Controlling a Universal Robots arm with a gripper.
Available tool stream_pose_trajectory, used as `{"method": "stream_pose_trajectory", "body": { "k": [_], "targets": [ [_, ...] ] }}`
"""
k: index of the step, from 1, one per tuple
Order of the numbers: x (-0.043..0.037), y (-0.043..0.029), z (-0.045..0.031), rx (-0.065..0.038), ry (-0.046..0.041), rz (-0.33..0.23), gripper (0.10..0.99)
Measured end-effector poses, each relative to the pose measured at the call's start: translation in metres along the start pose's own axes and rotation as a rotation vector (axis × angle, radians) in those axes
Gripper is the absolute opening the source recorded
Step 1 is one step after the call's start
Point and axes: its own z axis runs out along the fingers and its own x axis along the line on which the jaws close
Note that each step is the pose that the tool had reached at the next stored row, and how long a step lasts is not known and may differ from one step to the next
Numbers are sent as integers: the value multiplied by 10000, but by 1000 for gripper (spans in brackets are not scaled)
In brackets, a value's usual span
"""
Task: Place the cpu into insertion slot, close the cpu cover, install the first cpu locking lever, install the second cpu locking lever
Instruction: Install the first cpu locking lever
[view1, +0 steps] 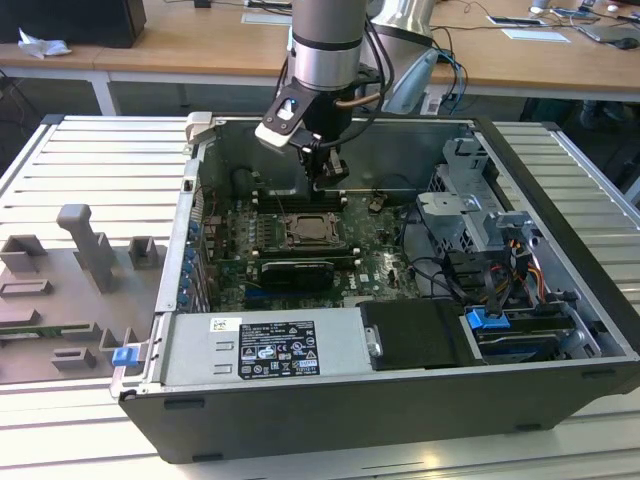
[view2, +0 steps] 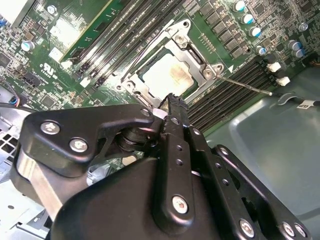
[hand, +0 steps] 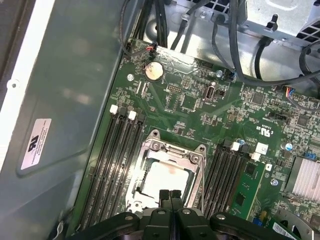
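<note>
The cpu (hand: 165, 181) lies pale and square in the insertion slot (view1: 312, 231) on the green board. Over it the silver cpu cover (hand: 152, 149) lies flat, so the chip's face (view2: 167, 75) shows through the central opening. A thin wire locking lever (view2: 247, 85) sticks out sideways from the cover (view2: 196, 56) across the memory slots. My gripper (hand: 170, 196) hangs just above the socket's edge, fingers pressed together with nothing between them. In the exterior view the gripper (view1: 322, 182) stands a little behind the socket.
Long black memory slots (hand: 120, 155) flank the socket on both sides. A black card (view1: 297, 270) lies in front of it, then the power supply (view1: 265, 350). Drive cage (view1: 480, 215) and cables fill the exterior view's right. A grey fixture (view1: 85, 250) sits outside the case.
</note>
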Motion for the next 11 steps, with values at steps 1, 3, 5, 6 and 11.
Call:
{"method": "stream_pose_trajectory", "body": {
  "k": [1,3,5,6,11],
  "targets": [
    [0,0,0,0,0,-34,106],
    [0,0,0,-1,0,-94,106],
    [0,0,0,-1,1,-114,106],
    [0,0,0,-1,0,-124,106],
    [0,0,0,-2,1,-187,106]
  ]
}}
